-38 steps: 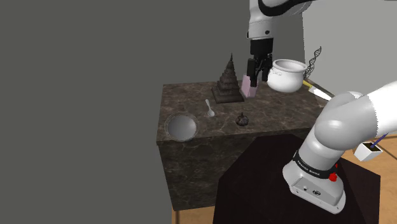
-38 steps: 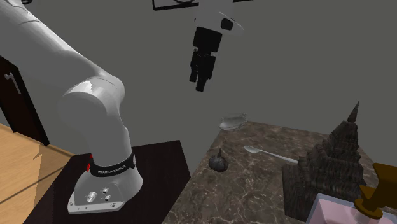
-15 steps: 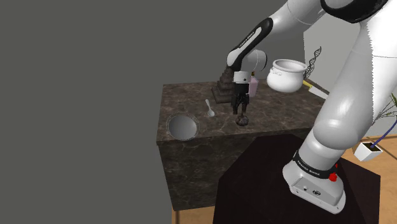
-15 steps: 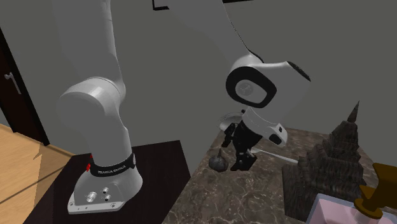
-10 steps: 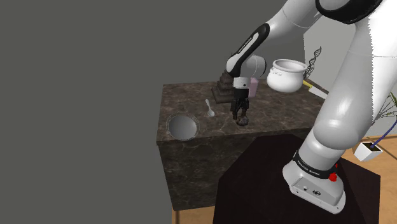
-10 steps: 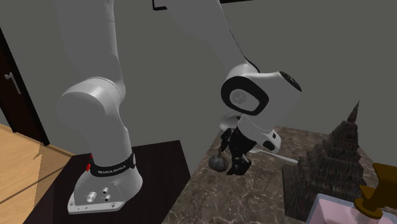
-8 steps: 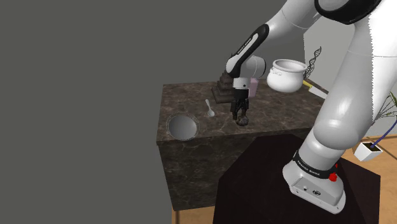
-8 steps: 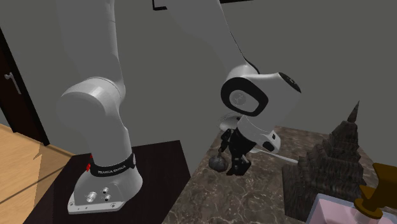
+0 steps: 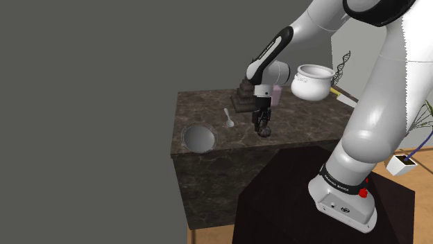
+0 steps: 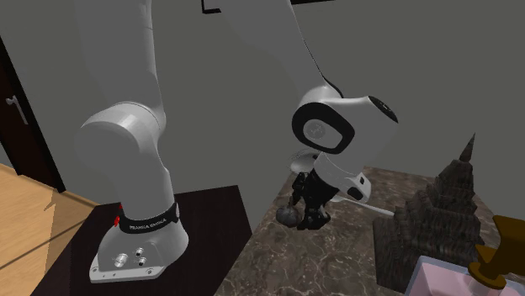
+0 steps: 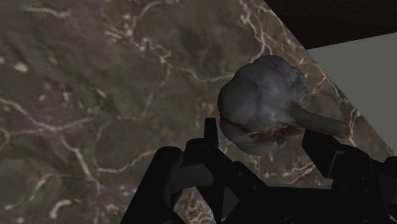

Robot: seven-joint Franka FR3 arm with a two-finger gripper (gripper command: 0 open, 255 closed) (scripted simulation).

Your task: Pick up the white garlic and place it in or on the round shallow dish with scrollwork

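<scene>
On the table (image 9: 201, 107), the dish (image 9: 199, 138) sits at the shoulder view's front left corner. The spoon (image 9: 229, 118) lies behind it, the garlic (image 11: 261, 102) toward that view's right, and the tiered ornament (image 9: 243, 99) and pot (image 9: 311, 82) farther back.

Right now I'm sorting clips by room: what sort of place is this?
Likely a home living room or hallway: a marble-topped table holding a tiered ornament and a white pot, over a wooden floor.
</scene>
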